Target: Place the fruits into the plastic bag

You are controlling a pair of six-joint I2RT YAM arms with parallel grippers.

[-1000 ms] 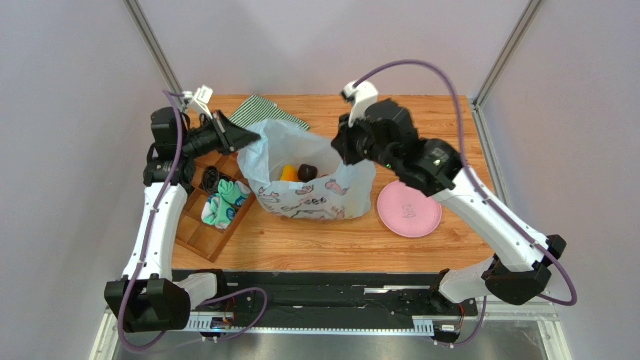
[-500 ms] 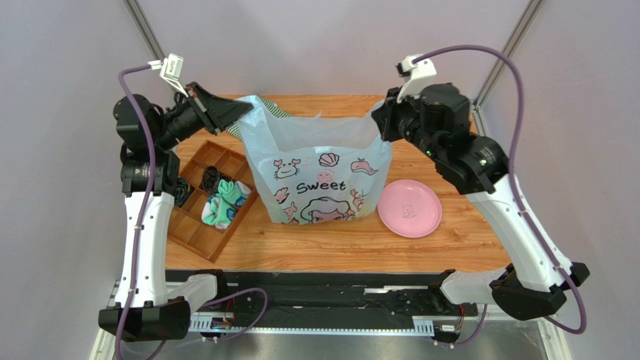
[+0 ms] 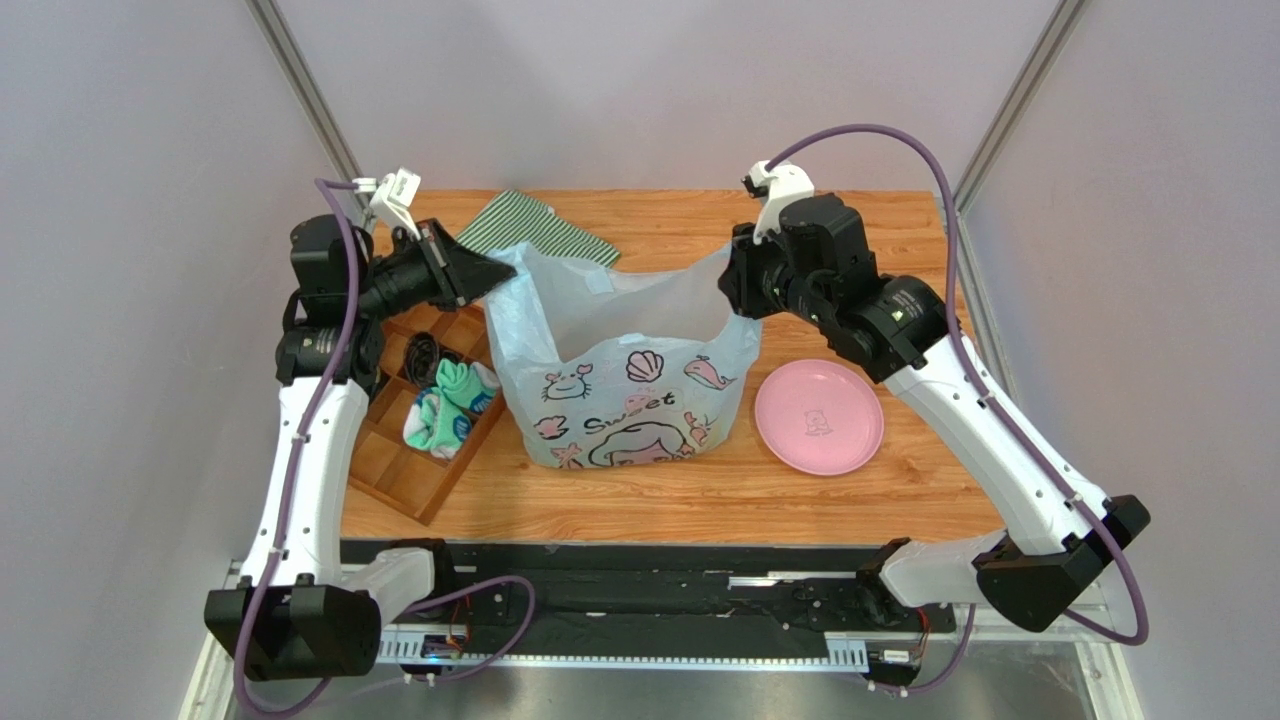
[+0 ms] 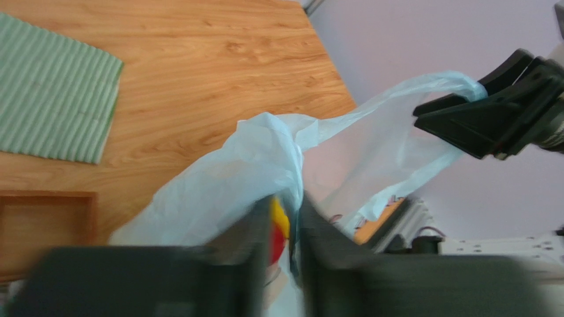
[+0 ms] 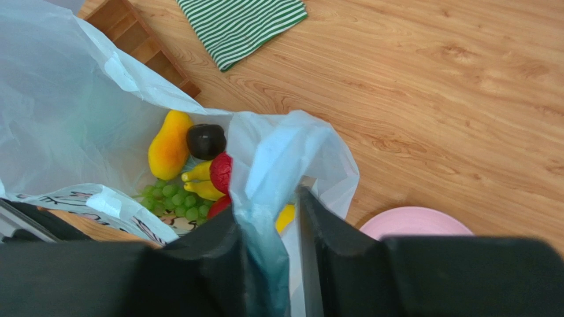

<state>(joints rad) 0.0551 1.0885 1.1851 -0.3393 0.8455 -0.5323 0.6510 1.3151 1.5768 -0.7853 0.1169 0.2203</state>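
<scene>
Observed from the table side: the plastic bag now sits lower than half a second ago. Then it hung stretched tall and flat between raised arms; now both arms have come down and inward. The bag sags on the table, its printed face creased.

Left gripper: fingers a narrow slit apart, with the left handle's film caught between them.

Right gripper: the same state, pinching the bunched right handle.

The fruits lie at the bag's bottom: mango, avocado and grapes are among them.

The pink plate and the wooden tray are unmoved on either side.
</scene>
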